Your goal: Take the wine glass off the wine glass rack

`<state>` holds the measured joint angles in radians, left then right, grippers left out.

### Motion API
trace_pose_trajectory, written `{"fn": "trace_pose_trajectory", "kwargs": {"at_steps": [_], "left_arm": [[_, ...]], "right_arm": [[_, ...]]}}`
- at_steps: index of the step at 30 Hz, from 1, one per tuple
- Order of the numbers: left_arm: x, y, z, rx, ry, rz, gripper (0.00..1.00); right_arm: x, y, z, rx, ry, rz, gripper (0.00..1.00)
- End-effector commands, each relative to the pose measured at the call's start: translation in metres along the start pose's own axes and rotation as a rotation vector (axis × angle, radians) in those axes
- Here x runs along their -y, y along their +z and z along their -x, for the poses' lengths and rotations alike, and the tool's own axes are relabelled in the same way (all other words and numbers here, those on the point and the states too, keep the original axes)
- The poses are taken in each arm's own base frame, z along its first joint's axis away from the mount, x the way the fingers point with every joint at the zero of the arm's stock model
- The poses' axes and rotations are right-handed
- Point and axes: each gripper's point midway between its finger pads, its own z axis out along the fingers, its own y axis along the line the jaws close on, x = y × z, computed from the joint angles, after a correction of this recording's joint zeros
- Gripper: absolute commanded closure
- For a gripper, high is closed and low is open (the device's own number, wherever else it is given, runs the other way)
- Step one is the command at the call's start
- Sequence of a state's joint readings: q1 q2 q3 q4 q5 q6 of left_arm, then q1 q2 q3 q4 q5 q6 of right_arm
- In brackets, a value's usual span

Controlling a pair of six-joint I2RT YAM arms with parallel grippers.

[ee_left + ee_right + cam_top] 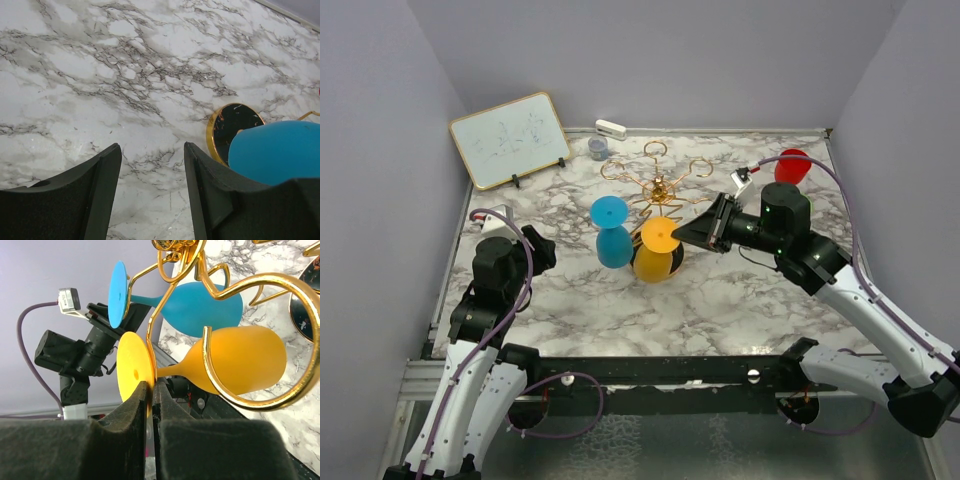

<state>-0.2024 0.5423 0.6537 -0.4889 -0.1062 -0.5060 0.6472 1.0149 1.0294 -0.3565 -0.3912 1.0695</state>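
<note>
The gold wire wine glass rack stands at the table's middle. An orange wine glass and a blue wine glass hang upside down from its near arms. My right gripper is shut on the rim of the orange glass's foot. In the right wrist view my fingers pinch that yellow-orange foot disc, with the stem in a gold loop. My left gripper is open and empty, left of the blue glass. The left wrist view shows the blue glass and the rack's black base.
A small whiteboard leans at the back left. A grey cup and a white object sit at the back wall. A red wine glass stands at the back right, behind my right arm.
</note>
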Motion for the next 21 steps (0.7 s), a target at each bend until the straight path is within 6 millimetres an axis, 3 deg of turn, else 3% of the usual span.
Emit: {"fn": "trace_pose_trajectory", "kwargs": {"at_steps": [1, 10, 21], "left_arm": [[-0.003, 0.001, 0.002, 0.015, -0.005, 0.012, 0.44], [-0.003, 0.000, 0.002, 0.018, -0.007, 0.011, 0.44], [-0.002, 0.000, 0.003, 0.021, -0.006, 0.009, 0.44]], "right_arm": [[-0.038, -0.019, 0.017, 0.080, -0.058, 0.086, 0.99], [-0.055, -0.026, 0.021, 0.086, -0.064, 0.130, 0.99], [-0.051, -0.008, 0.022, 0.066, -0.036, 0.146, 0.99]]}}
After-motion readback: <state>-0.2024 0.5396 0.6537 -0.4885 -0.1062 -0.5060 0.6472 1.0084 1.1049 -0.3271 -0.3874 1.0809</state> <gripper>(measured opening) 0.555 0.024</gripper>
